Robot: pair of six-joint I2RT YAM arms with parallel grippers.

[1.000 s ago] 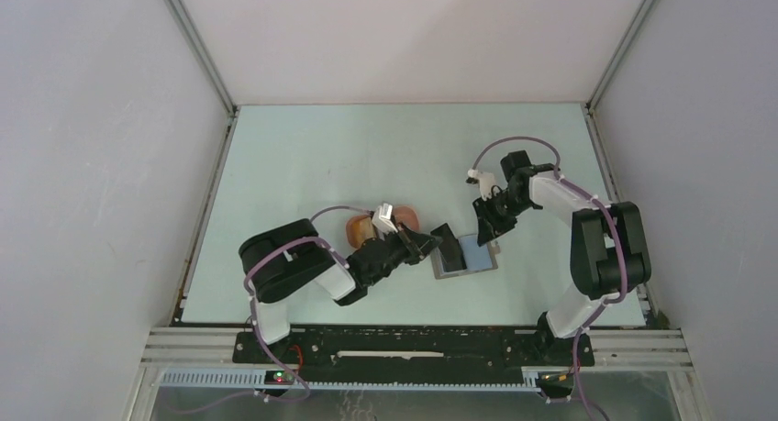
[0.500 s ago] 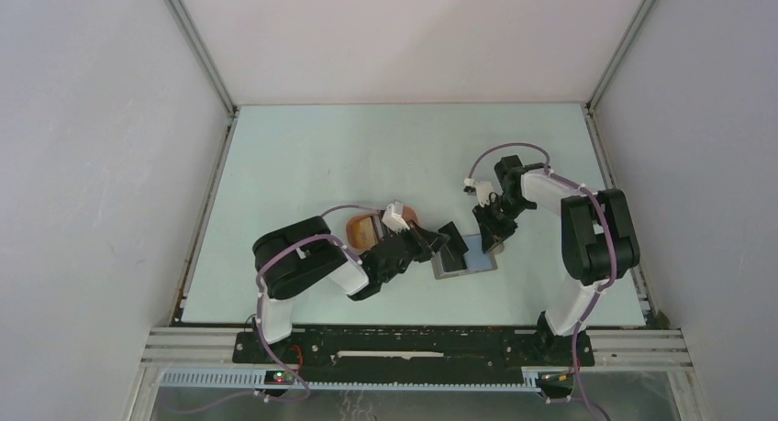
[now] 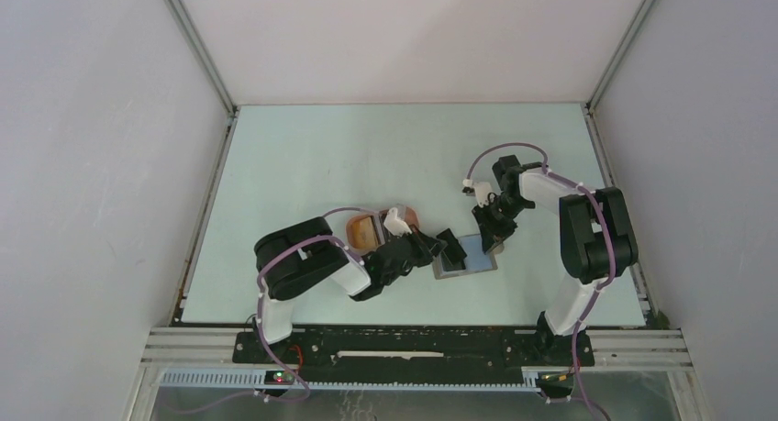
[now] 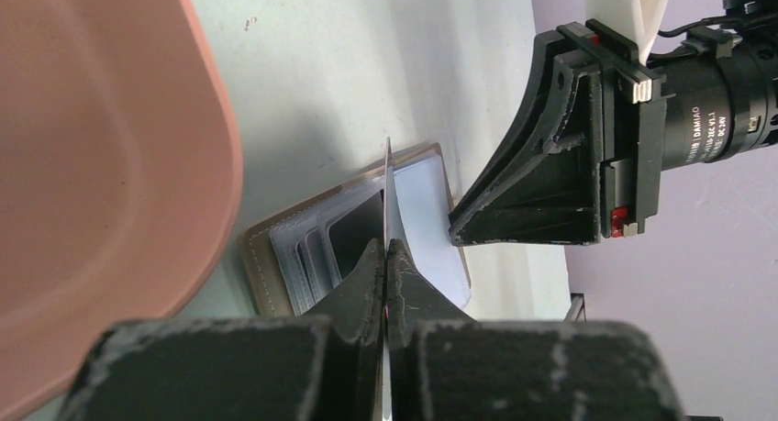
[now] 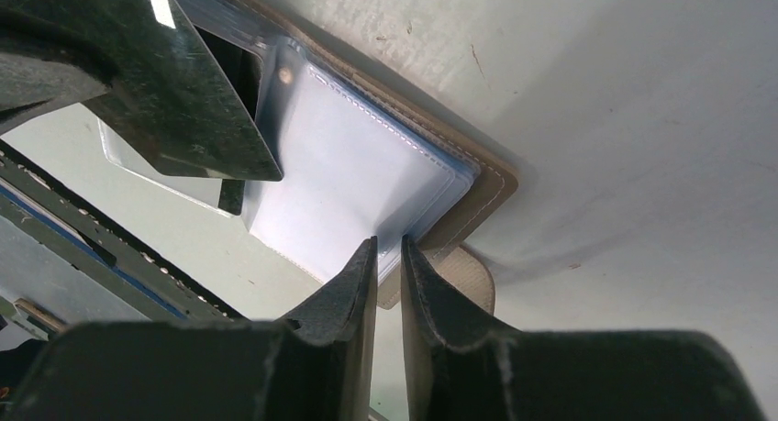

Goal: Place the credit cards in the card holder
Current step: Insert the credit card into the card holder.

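Only text I can read is "DAMIAO" on the black motor housing [image 4: 706, 118] behind the right gripper [image 5: 389, 251]. The card holder [image 4: 275, 256] lies open and flat on the pale green table [image 4: 367, 54]. It has a tan stitched border and glossy clear pockets, one half dark, one blue-grey. My left gripper [image 4: 386, 256] is clamped on a thin credit card [image 4: 389, 187], edge-on right over the holder. The right fingers are nearly together at the holder's blue-grey corner, can't tell if they're pinching it. A smooth peach tray [image 4: 92, 164] sits just beside the holder.
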